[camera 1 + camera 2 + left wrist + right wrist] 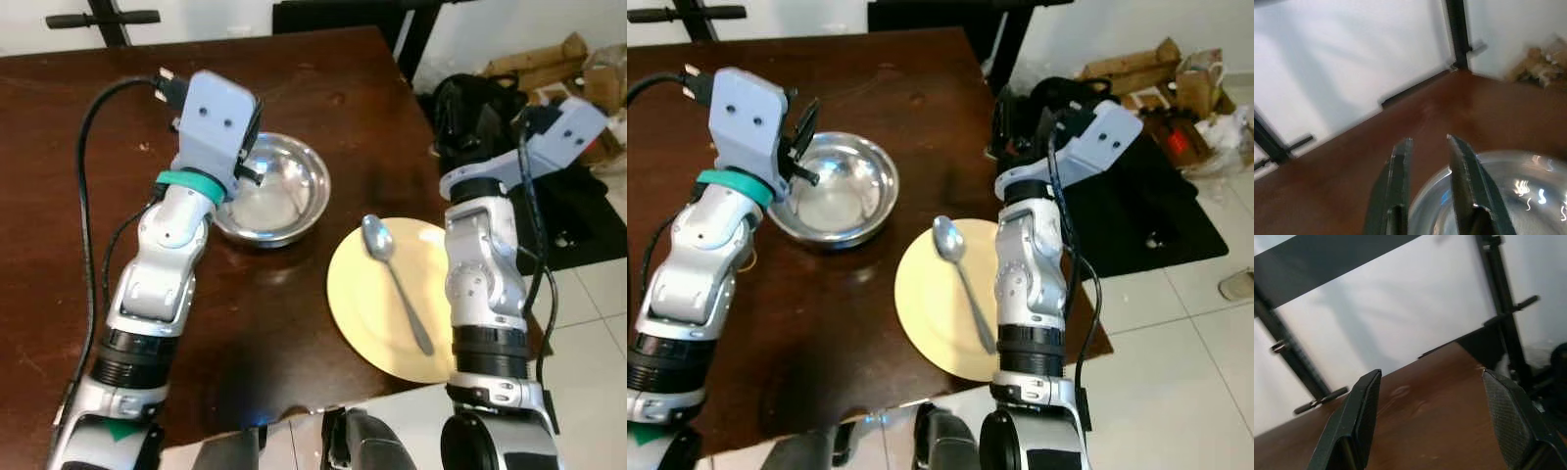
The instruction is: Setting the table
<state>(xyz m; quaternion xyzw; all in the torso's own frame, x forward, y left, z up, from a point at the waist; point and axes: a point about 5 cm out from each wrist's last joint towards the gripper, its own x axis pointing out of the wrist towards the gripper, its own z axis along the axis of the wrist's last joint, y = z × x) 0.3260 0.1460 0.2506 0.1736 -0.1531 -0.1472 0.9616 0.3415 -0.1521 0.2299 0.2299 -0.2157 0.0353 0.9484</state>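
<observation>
The round polished steel bowl point(271, 191) rests on the dark wooden desk point(59, 176), beside the yellow plate point(377, 304). Rigid, light, slippery: grip the rim. Left claw point(1427, 147) narrow, empty, above the rim; right claw point(1437, 396) wide, empty.

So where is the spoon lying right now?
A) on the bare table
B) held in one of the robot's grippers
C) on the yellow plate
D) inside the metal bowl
C: the spoon lies across the yellow plate, with nothing gripping it; the metal bowl beside it holds no spoon.
</observation>
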